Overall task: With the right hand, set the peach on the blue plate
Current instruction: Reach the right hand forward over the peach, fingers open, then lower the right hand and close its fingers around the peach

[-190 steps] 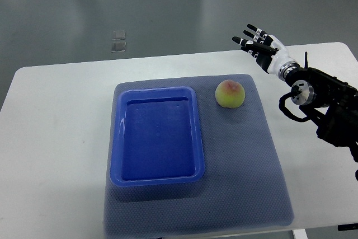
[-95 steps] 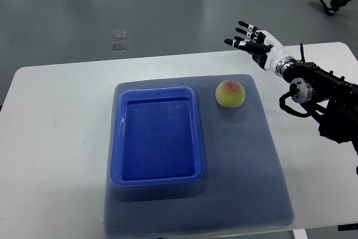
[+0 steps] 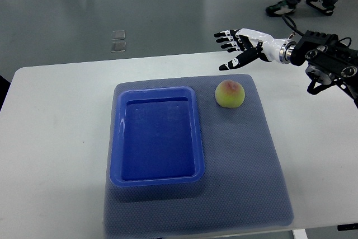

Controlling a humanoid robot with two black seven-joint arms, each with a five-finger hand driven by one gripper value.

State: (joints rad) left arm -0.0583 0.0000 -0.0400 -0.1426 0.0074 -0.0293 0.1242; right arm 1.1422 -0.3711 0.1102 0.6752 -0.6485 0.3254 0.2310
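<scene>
Right hand (image 3: 239,46) spread open, holding nothing, above the table's far edge, at 12 o'clock from the peach (image 3: 230,93) and apart from it. Peach sits on the grey mat (image 3: 263,166), just beside the blue plate (image 3: 156,138) at its 2 o'clock corner. Advise descending toward 6 o'clock, fingers wrapping from above. Open room right of peach; plate rim close on the left.

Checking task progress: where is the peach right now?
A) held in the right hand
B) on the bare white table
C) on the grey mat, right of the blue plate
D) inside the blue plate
C: the peach sits on the mat beside the blue plate; the right hand hovers open above it.
</scene>
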